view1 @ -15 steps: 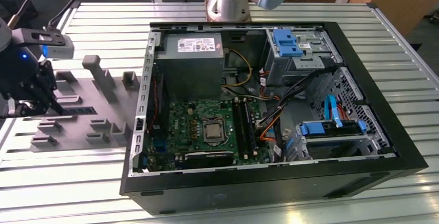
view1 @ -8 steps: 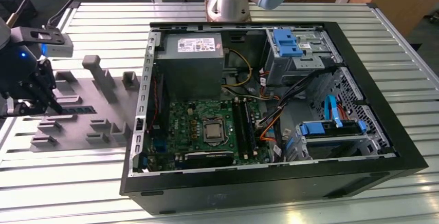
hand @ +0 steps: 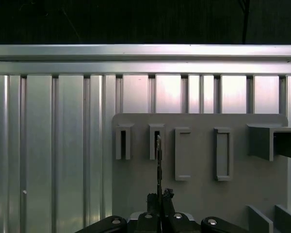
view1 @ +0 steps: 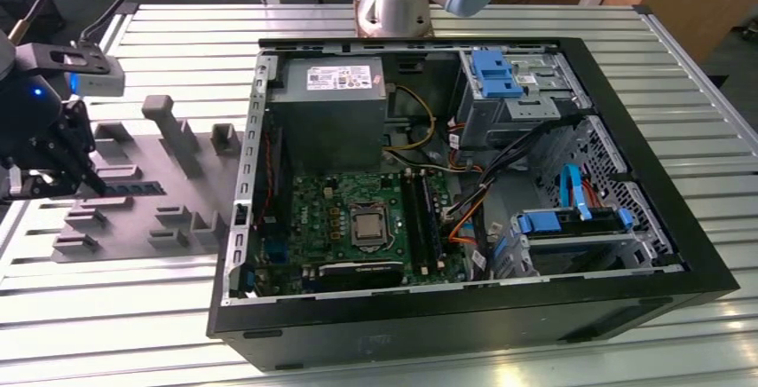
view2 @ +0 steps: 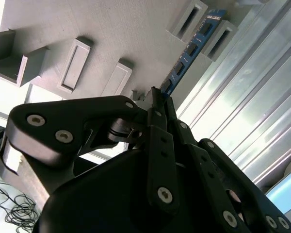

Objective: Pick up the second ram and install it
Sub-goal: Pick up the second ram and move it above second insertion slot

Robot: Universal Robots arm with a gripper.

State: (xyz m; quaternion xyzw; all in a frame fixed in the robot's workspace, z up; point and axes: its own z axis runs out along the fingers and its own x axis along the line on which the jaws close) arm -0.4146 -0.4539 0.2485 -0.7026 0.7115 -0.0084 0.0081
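The second ram [view2: 191, 48] is a thin blue board with black chips, standing on edge over the grey fixture [view2: 102, 29]. Its near end sits between my gripper's [view2: 157, 97] two black fingers, which are shut on it. In the first wrist view the ram [hand: 158, 165] shows edge-on, running from the gripper [hand: 160, 196] toward a narrow slot block of the fixture [hand: 199, 194]. In the exterior view the gripper [view1: 89, 185] hangs over the fixture [view1: 130, 227] at the exterior view's left, with the ram [view1: 137, 188] a dark strip beside it.
An open black computer case [view1: 663, 263] lies on the ribbed metal table [view1: 119, 316] to the exterior view's right of the fixture. Inside are the green motherboard [view1: 314, 218], its long black memory slots [view1: 423, 218], cables and blue drive brackets [view1: 569, 223]. The arm's base [view1: 397, 1] stands behind the case.
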